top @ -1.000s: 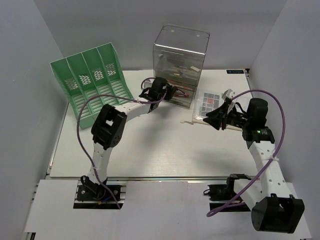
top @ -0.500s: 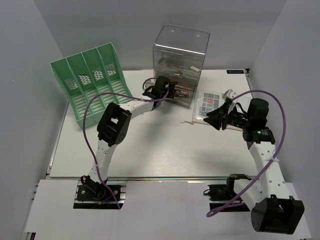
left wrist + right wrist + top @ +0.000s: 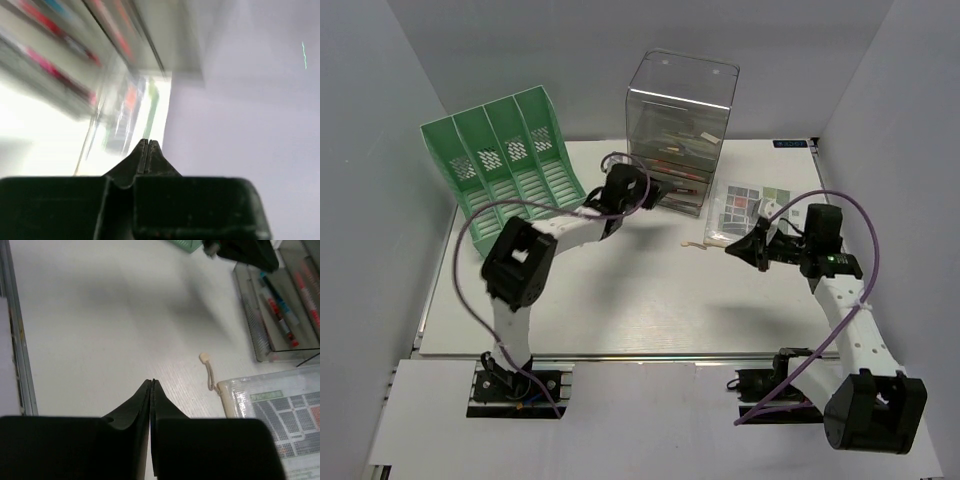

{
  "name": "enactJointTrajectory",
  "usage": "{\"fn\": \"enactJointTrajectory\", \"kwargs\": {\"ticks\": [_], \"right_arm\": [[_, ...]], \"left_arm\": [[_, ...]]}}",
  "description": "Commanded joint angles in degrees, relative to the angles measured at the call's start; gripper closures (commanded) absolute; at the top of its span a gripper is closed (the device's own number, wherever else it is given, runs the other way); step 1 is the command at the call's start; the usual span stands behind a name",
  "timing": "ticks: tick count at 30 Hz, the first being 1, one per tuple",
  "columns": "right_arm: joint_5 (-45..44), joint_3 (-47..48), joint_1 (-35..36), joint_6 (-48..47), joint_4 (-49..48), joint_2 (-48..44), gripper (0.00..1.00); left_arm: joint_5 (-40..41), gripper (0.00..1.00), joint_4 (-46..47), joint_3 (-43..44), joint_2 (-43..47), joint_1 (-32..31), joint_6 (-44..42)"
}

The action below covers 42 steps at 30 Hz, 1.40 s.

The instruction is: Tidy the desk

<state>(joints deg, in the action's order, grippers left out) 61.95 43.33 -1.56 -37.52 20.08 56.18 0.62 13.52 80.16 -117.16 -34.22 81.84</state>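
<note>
The desk is a white tabletop with a silver rail along its near edge. My left gripper is shut and empty, just left of the clear drawer box. In the left wrist view its jaws are pressed together, with the box blurred behind. My right gripper is shut and empty, hovering above the desk beside a clear zip pouch. In the right wrist view the shut jaws sit left of the pouch and its beige pull cord.
A green slotted file rack stands at the back left. The box's bottom drawer sticks out with pens in it. Pale grey walls enclose the desk. The rail also shows in the right wrist view.
My left gripper has drawn back left from the drawer box front. My right gripper has shifted slightly left and nearer, and closed.
</note>
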Motion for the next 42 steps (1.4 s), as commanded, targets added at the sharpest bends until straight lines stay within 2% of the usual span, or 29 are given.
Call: {"fn": "enactJointTrajectory", "kwargs": {"ticks": [1,3,5,6,7,8,10,11,13,17,23,27,28,35,42], "right_arm": [[0.2,-0.8,3.4,-10.5,4.9,2.2,0.97],[-6.9,-0.9,7.7,-10.1,2.0,3.1,0.98],[-15.4,-1.8,9.9,-9.8,-1.2,4.7,0.97],[-18.2,-1.8,11.7,-9.8,-4.2,5.9,0.97],[-21.1,-1.4,13.8,-10.1,-5.2,7.3,0.96],[-26.4,0.5,15.5,-10.3,-5.9,11.2,0.96],[-31.1,3.7,18.7,-9.8,-7.3,16.0,0.95],[-36.2,7.3,20.7,-9.2,-8.0,20.8,0.94],[-40.7,11.2,22.6,-7.4,-10.5,25.9,0.94],[-51.0,22.0,27.7,-6.7,-10.6,40.2,0.94],[-58.2,33.4,29.4,-5.9,-14.0,52.0,0.9],[-61.5,41.2,30.3,-6.3,-12.1,57.7,0.9],[-64.6,43.0,30.5,-6.5,-11.9,60.5,0.9],[-68.5,48.2,30.6,-7.0,-12.2,66.1,0.91],[-77.3,49.9,30.6,-7.2,-18.7,69.4,0.91]], "left_arm": [[-18.6,1.0,19.8,-14.0,15.3,0.1,-24.7],[-22.5,1.0,18.3,-24.4,23.8,0.8,-30.3],[-21.1,0.99,8.9,-27.4,29.7,1.7,-43.0],[-18.9,0.9,3.1,-27.7,32.3,1.7,-48.8],[-16.5,0.73,-6.8,-27.9,36.8,1.7,-58.2],[-12.4,0.64,-11.0,-28.1,38.6,1.7,-61.4],[-8.9,0.52,-18.0,-30.7,44.0,1.7,-68.5],[-5.1,0.43,-19.1,-32.0,46.0,1.7,-70.2],[-1.6,0.32,-19.8,-34.7,51.6,0.5,-73.2],[1.2,0.25,-21.3,-33.3,58.4,0.5,-76.5],[14.2,0.04,-21.3,-35.4,68.9,0.5,-77.3],[14.8,0.02,-18.3,-37.4,72.9,0.5,-76.7],[14.9,0.02,-18.3,-37.4,73.3,0.5,-76.7],[13.5,0.02,-18.4,-37.1,73.6,0.5,-76.4],[12.6,0.02,-18.4,-37.1,72.9,0.5,-76.1]]}}
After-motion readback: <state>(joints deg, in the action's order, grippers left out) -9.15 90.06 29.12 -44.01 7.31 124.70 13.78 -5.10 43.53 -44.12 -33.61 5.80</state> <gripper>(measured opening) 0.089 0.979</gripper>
